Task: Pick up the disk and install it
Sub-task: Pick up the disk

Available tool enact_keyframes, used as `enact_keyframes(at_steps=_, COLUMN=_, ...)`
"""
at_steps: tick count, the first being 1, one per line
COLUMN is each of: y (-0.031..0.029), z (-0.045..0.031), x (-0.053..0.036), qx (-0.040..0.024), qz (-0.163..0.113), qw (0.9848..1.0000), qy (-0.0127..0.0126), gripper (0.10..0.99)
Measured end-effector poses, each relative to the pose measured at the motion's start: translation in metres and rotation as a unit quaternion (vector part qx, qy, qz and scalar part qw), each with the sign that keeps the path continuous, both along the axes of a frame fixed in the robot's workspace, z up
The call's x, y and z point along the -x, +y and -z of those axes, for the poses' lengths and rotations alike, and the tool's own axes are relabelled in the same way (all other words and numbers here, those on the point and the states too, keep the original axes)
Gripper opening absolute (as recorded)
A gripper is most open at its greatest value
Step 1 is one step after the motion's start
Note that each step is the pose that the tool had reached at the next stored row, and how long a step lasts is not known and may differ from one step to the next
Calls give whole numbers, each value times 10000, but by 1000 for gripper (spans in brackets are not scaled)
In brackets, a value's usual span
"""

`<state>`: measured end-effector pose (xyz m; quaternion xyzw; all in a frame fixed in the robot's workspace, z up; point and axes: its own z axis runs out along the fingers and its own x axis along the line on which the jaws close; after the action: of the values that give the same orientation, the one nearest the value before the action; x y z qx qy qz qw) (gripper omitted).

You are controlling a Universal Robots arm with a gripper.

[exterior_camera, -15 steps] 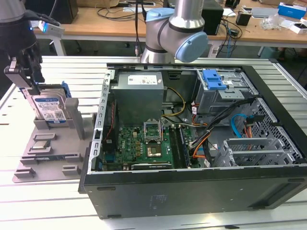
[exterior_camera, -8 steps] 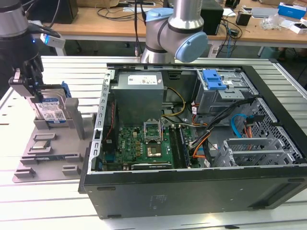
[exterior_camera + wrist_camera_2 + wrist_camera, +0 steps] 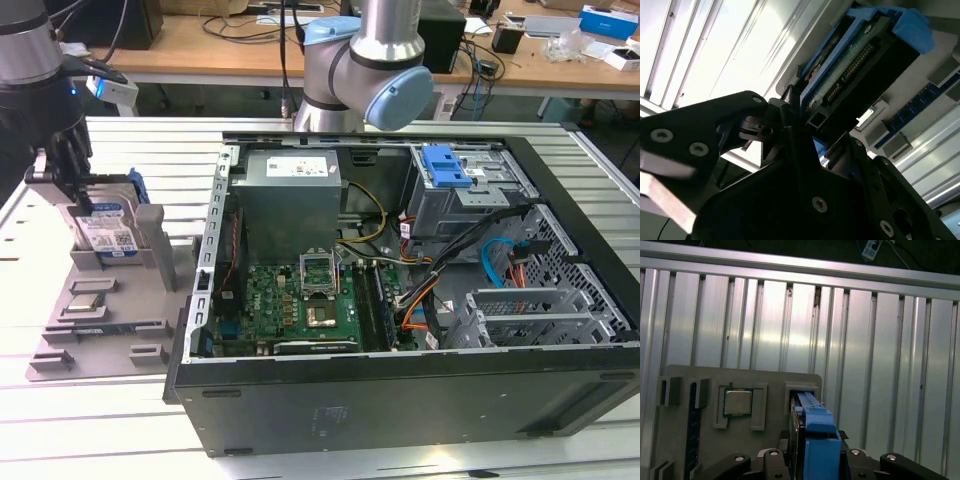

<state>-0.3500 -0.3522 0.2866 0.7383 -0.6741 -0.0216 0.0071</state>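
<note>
The disk [image 3: 105, 228] is a silver hard drive with a white-and-blue label and a blue frame. It stands on edge in a slot of the grey holder tray [image 3: 100, 320] at the exterior view's left. My gripper [image 3: 72, 180] comes down on its upper end and is closing on the disk. In the second wrist view the black fingers [image 3: 790, 130] are around the end of the disk [image 3: 860, 55]. In the first wrist view the blue frame of the disk [image 3: 815, 430] sits between the gripper's two sides [image 3: 812, 460], above the tray [image 3: 685, 375].
An open computer case [image 3: 400, 400] lies on the ribbed metal table [image 3: 90, 440] to the exterior view's right of the tray, with a grey power supply box [image 3: 290, 200], a motherboard [image 3: 300, 300] and a blue latch [image 3: 445, 165] on the drive cage. A processor chip [image 3: 737, 402] rests in the tray.
</note>
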Motion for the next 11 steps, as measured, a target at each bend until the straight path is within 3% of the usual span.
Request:
enact_keyframes(at_steps=1, y=0, z=0, x=0, qx=-2, qz=0, qw=10000, qy=1, gripper=369)
enact_keyframes(at_steps=11, y=0, z=0, x=-2, qx=-1, qz=-1, qw=10000, qy=0, gripper=369)
